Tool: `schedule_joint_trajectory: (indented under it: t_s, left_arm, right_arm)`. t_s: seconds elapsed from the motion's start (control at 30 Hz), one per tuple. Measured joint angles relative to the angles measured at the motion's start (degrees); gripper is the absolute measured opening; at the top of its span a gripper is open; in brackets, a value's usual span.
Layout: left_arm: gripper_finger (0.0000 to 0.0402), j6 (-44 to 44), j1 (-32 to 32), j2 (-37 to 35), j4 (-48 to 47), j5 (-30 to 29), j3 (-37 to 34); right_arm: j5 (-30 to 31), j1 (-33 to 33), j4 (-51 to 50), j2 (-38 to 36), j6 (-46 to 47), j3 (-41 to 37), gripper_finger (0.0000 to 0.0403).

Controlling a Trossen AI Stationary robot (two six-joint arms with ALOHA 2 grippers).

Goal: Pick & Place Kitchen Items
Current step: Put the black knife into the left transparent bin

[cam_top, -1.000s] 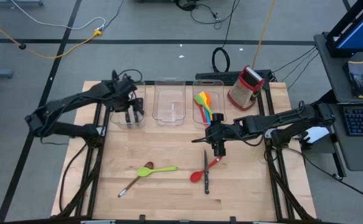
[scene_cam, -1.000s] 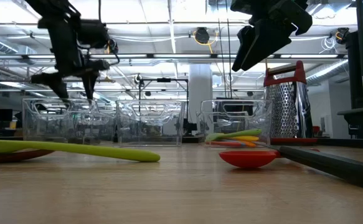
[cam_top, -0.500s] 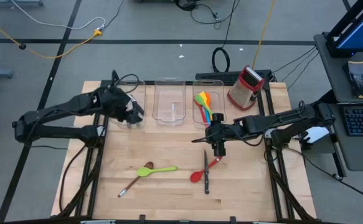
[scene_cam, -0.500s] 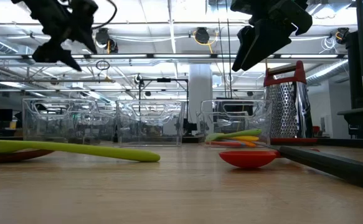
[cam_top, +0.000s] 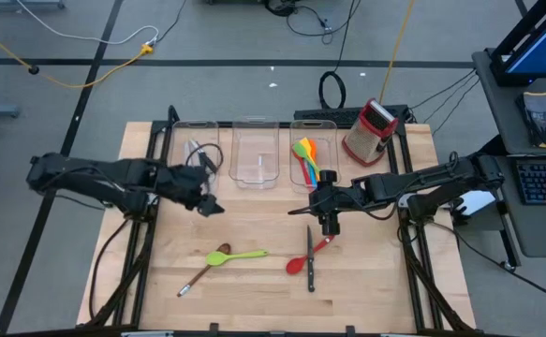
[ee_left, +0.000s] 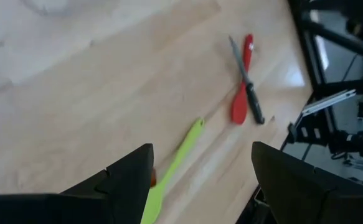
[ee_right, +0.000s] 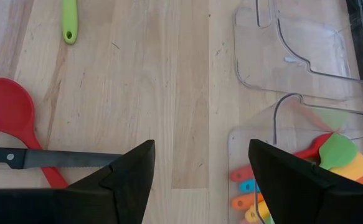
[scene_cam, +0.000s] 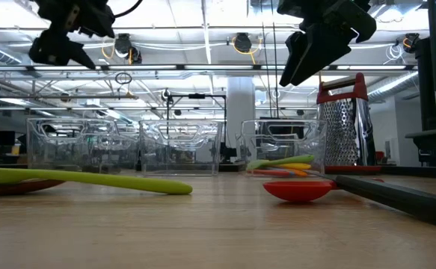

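A: Fingers first, how do they stand?

B: Mine are part open on both sides and hold nothing. My left gripper [cam_top: 207, 201] hangs left of centre in the high view, above bare wood just in front of the left bin [cam_top: 194, 154]. My right gripper [cam_top: 329, 225] hovers right of centre, over the handle end of the red spoon [cam_top: 302, 259].

A: And the utensils on the table?

B: In the lower middle of the high view, the black-handled knife [cam_top: 310, 262] lies across the red spoon, touching it. To the left of them the green spatula [cam_top: 243, 255] lies beside a brown spoon [cam_top: 203, 271], their heads overlapping.

A: Anything binned already?

B: Yes. The right bin [cam_top: 312, 157], upper middle of the frame, holds a bunch of coloured utensils [ee_right: 330, 155]: green, orange, yellow, blue, red. The middle bin [cam_top: 256, 154] stands beside it. The box grater [cam_top: 370, 131] stands upright just right of the bins.
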Motion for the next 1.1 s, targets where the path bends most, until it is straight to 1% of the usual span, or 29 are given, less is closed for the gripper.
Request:
schedule_joint_trajectory:
  t_s: [0.1, 0.23, 0.47, 0.57, 0.63, 0.8, 1.1]
  left_arm:
    - [0.0273, -3.31, -3.47, 1.61, -0.02, -1.72, 0.00]
    - [0.0273, -4.73, -6.96, 3.83, -0.08, -4.25, 0.00]
    - [0.0273, -1.28, -10.36, 7.01, -0.15, -11.42, 0.00]
    - [0.0273, 2.53, -10.97, 7.69, -0.15, -12.22, 0.00]
    - [0.0273, 5.12, -11.01, 7.67, -0.13, -12.32, 0.00]
    - [0.0273, 9.00, -10.91, 6.13, -0.19, -15.22, 0.00]
    - [0.0273, 15.59, -10.79, 0.96, -0.34, -17.39, 0.00]
  right_arm:
    - [-0.03, 0.01, -0.01, 0.02, 0.88, 0.00, 0.0251]
    - [-0.36, 0.01, -0.05, 0.02, 5.12, 0.00, 0.0251]
    - [-8.49, 0.05, -0.03, 0.02, 13.83, 0.00, 0.0251]
    - [-10.41, 0.57, -0.01, 0.02, 17.99, 0.00, 0.0251]
    - [-10.41, 1.58, 0.00, 0.02, 20.96, 0.00, 0.0251]
    - [-10.44, 5.29, 0.03, 0.02, 26.60, 0.00, 0.0251]
    - [-10.46, 10.87, 0.36, 0.29, 42.65, 0.00, 0.0251]
